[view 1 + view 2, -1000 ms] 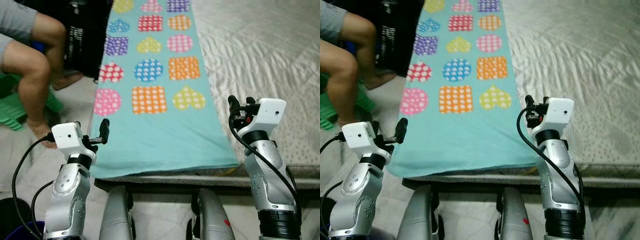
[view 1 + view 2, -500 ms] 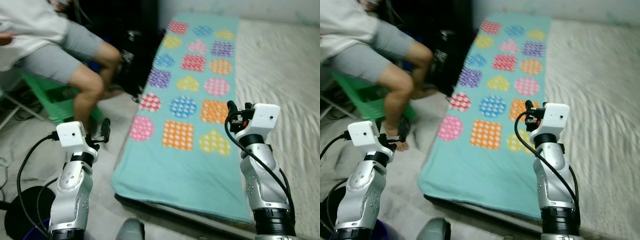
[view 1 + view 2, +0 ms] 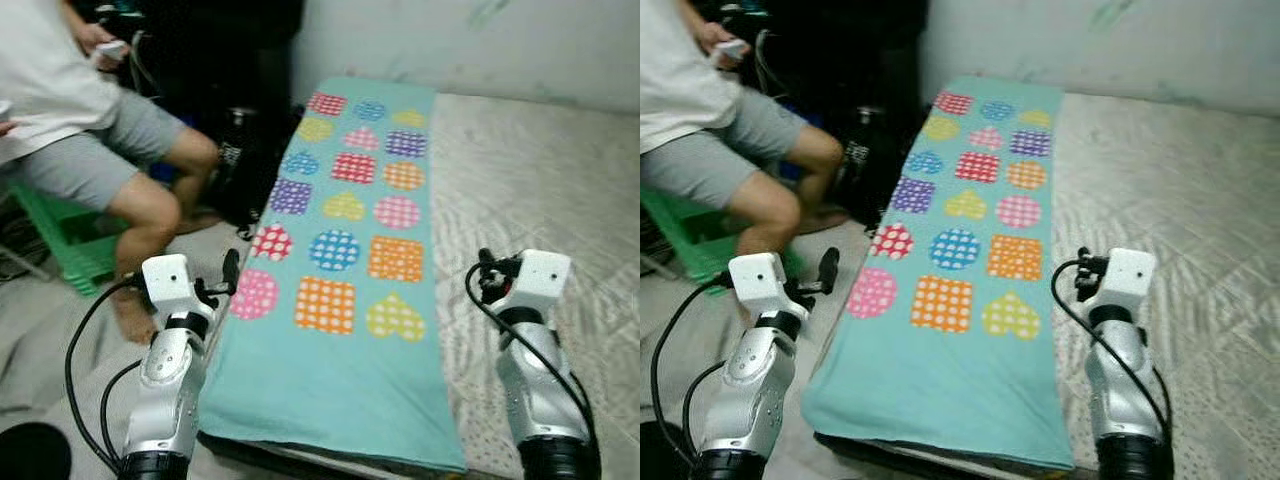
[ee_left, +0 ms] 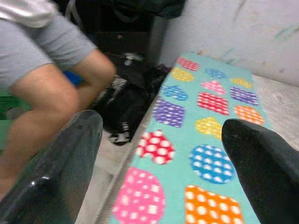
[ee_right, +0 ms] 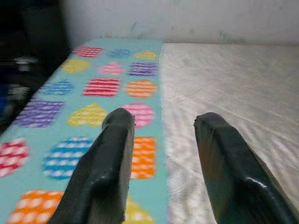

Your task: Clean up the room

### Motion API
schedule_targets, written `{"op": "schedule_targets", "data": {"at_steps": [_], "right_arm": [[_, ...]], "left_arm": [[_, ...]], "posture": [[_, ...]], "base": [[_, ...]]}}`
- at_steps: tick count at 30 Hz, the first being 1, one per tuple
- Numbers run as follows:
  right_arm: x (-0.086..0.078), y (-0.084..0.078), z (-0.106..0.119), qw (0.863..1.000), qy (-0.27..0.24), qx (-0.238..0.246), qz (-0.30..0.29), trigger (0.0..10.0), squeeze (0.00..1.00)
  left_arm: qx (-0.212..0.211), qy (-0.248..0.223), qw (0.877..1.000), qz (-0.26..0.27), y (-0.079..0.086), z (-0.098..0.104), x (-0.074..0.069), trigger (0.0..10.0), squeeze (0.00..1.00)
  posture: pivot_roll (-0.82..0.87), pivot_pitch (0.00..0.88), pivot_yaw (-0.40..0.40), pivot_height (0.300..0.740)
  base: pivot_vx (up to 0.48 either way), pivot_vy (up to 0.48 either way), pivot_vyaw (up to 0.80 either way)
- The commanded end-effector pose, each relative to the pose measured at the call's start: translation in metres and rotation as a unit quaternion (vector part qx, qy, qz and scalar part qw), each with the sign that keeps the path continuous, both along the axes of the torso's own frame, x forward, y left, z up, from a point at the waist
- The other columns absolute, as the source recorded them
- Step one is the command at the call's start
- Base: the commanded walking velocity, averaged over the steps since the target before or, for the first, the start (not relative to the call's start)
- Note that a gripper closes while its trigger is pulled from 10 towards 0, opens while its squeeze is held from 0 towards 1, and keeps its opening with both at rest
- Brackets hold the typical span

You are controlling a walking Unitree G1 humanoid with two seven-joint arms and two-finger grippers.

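While both grippers, left (image 3: 230, 270) and right (image 5: 161, 154), hung open and empty, smoothing the turquoise heart-patterned blanket (image 3: 345, 290) called for approaching squarely.

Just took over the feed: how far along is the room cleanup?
Nothing shows as done. The left gripper and right gripper are open and empty, raised before the bed. The blanket lies flat on the mattress; a black bag sits on the floor beside a seated person.
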State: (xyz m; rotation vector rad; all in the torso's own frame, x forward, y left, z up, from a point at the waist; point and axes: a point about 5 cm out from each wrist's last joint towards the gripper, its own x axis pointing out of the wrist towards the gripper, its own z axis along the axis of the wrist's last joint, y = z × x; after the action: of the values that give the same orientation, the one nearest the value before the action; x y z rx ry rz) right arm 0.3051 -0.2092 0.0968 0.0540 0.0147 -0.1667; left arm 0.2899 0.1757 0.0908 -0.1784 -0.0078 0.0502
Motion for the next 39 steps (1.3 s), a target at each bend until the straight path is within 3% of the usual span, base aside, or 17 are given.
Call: {"op": "schedule_targets", "data": {"at_steps": [1, 15, 16, 17, 33, 39], "right_arm": [[0.0, 0.003, -0.002, 1.0, -0.002, 0.005, 0.0, 10.0, 1.0], [-0.002, -0.008, -0.008, 0.999, 0.006, 0.004, -0.048, 10.0, 1.0], [-0.001, -0.009, -0.008, 0.999, 0.013, 0.006, -0.052, 10.0, 0.96], [0.0, -0.009, -0.009, 0.999, 0.019, 0.004, -0.049, 10.0, 0.0], [0.002, -0.008, -0.01, 0.999, 0.02, -0.002, -0.043, 10.0, 0.0], [0.003, -0.005, -0.008, 0.999, 0.013, -0.008, -0.033, 10.0, 0.0]], "left_arm": [[0.007, 0.009, 1.0, 0.016, 0.009, -0.007, -0.005, 10.0, 0.0], [0.008, 0.015, 1.0, 0.014, 0.008, -0.017, -0.008, 10.0, 0.0], [0.006, 0.013, 1.0, 0.012, 0.006, -0.015, -0.007, 10.0, 0.0], [0.005, 0.012, 1.0, 0.012, 0.005, -0.015, -0.006, 10.0, 0.0], [-0.001, 0.007, 1.0, 0.004, 0.0, -0.014, -0.009, 10.0, 0.0], [0.0, 0.006, 1.0, 0.0, -0.002, -0.013, -0.007, 10.0, 0.0]], "posture": [[0.07, 0.0, 0.003, 0.74], [0.06, 0.0, 0.002, 0.74], [0.06, 0.0, 0.0, 0.74], [0.06, 0.0, 0.0, 0.74], [0.06, 0.0, -0.002, 0.74], [0.06, 0.0, -0.002, 0.74]], "base": [[0.0, 0.0, 0.0], [0.0, 0.0, 0.0], [0.0, 0.0, 0.0], [0.0, 0.0, 0.0], [0.0, 0.0, -0.79], [0.0, 0.0, -0.09]]}}
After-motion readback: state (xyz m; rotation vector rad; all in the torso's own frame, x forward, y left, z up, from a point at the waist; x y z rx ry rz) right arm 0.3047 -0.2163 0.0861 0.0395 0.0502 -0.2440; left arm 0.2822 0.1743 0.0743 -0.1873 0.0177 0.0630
